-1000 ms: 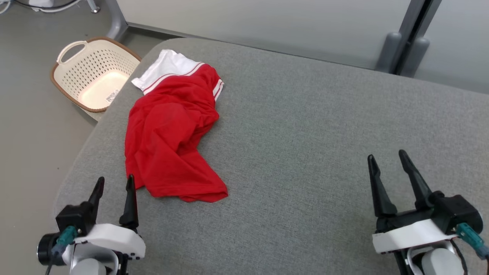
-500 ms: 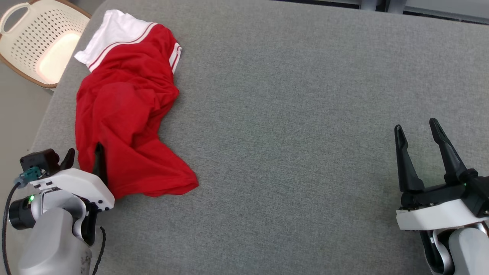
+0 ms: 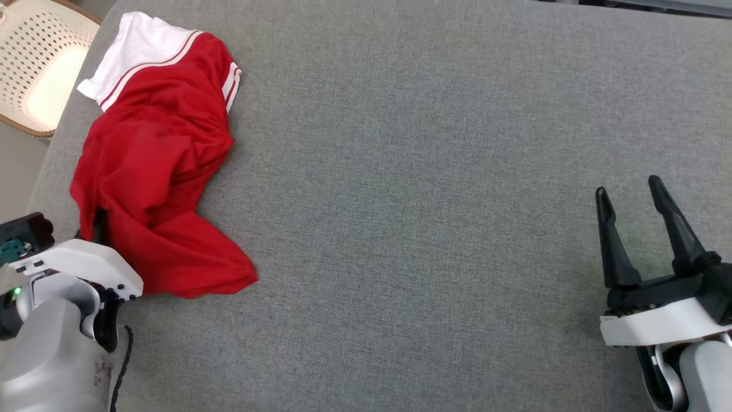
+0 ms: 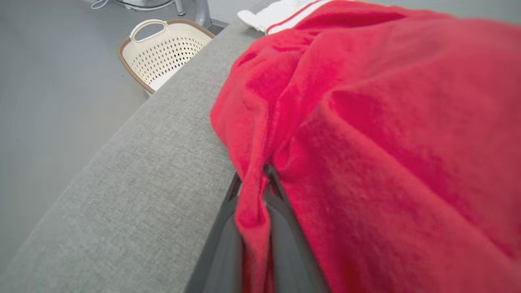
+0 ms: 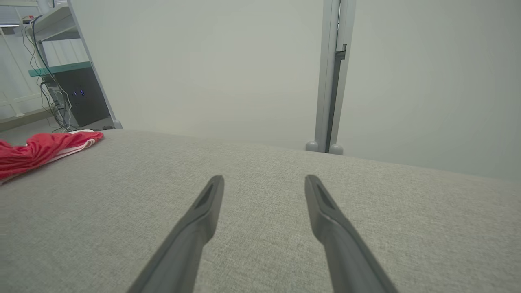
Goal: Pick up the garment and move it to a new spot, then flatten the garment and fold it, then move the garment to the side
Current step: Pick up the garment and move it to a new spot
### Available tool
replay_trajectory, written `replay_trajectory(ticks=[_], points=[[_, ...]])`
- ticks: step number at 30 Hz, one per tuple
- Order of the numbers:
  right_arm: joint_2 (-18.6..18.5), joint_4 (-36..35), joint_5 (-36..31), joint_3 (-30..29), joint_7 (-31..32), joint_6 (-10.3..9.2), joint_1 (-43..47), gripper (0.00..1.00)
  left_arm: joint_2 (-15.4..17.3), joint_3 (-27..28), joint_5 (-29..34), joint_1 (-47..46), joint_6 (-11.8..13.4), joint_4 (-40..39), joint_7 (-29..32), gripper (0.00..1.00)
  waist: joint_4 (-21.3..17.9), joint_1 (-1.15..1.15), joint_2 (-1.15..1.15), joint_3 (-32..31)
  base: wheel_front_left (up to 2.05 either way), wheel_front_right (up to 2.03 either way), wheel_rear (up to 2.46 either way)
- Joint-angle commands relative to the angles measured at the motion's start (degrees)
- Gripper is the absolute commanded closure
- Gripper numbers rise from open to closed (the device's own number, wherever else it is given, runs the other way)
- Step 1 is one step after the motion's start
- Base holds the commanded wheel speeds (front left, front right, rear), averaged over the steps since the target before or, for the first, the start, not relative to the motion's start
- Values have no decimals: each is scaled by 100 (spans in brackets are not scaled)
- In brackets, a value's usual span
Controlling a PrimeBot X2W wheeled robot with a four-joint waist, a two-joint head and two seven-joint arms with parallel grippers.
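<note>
Two claws split the work: the left claw (image 4: 253, 183), pinched shut on a fold of the red garment (image 3: 154, 171) crumpled along the tabletop's (image 3: 429, 200) left edge, looks ready to lift it, while the right claw (image 3: 627, 187) hovers wide apart near the right edge.

1. Red cloth garment (image 3: 154, 171), white striped band, crumpled: upper-left of grey fabric tabletop (image 3: 429, 200).
2. L gripper (image 3: 98, 226): fingers buried in garment's near edge.
3. R gripper (image 3: 627, 189): lower right, fingers apart.
4. Cream perforated plastic basket (image 3: 40, 34): beyond table's left corner.
</note>
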Motion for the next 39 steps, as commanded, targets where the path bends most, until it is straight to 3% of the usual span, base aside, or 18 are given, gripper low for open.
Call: replay_trajectory(ticks=[1, 8, 11, 15, 21, 25, 33, 36, 39], points=[[49, 74, 6, 33, -47, -2, -12, 0, 107, 20, 28, 23, -35, -92, -304, 100, -39, 0, 0, -167, 0, 0, 0], [277, 351, 56, 52, -120, -2, 100, 0, 191, 132, 129, 265, -94, -1308, -622, 100, -99, 0, 0, -701, 0, 0, 0], [378, 466, 84, 59, -151, -2, 145, 0, 127, 216, 314, 662, -83, -2484, -622, 100, -168, 0, 0, -954, 0, 0, 0], [514, 594, 110, 86, -168, -2, 148, 0, 28, 238, 511, 1041, -87, -3806, -625, 100, -343, 0, 0, -1246, 0, 0, 0], [690, 547, 141, 90, -165, -2, 139, 0, 39, -20, 667, 1238, -61, -4869, -314, 100, -759, 0, 0, -1390, 0, 0, 0], [777, 504, 157, 87, -167, -2, 104, 0, 37, -151, 704, 1191, -4, -5328, 49, 100, -1119, 0, 0, -1354, 0, 0, 0], [935, 403, 213, -18, -158, -1, -43, 0, 85, -480, 872, 1019, 9, -5500, 483, 100, -2014, 0, 0, -1215, 0, 0, 0], [974, 363, 254, -31, -156, -2, -99, 0, -13, -756, 913, 843, -39, -5471, 653, 100, -2353, 0, 0, -1130, 0, 0, 0], [1008, 326, 303, -71, -156, -2, -133, 0, -318, -1101, 792, 634, -79, -5373, 745, 100, -2650, 0, 0, -1033, 0, 0, 0]])
